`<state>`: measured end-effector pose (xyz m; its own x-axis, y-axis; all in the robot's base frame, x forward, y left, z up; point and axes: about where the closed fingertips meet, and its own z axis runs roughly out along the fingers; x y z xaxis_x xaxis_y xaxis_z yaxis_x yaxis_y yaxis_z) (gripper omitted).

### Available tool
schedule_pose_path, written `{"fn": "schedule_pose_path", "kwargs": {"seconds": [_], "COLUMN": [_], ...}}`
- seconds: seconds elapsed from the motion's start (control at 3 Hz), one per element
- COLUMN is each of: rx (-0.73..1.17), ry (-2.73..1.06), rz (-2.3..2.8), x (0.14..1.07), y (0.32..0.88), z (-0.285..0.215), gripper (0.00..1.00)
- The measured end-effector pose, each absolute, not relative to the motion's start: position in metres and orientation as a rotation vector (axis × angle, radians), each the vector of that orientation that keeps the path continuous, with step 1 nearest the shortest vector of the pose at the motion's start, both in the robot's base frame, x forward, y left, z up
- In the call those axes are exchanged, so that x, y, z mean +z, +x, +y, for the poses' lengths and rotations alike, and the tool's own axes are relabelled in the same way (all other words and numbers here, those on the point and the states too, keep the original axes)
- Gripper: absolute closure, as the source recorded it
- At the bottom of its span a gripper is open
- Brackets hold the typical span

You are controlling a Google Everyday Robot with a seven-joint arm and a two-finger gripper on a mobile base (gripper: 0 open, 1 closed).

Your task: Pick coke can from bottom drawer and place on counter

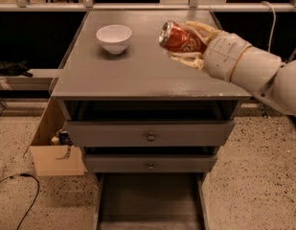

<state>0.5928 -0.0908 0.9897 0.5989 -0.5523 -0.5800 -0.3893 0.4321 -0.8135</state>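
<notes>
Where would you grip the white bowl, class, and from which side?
Grip the bowl by its rim, one finger inside and one outside, coming down from above: it stands upright, mouth open, with bare counter around it. The rim facing the hand seems handiest; the hand hangs over the counter beside the bowl, shut on the can.

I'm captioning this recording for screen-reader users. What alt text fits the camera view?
The pincer holds a red can tilted on its side above the right part of the grey counter. A white bowl stands on the counter further left. Below, the bottom drawer is pulled open.
</notes>
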Motion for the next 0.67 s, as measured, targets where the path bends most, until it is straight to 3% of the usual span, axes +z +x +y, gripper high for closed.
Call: {"fn": "schedule_pose_path", "kwargs": {"seconds": [0.67], "rx": [-0.130], "ry": [-1.234], "rz": [0.998], "x": [0.981], "y": [0.626], "z": [-0.079], "gripper": [1.00]}}
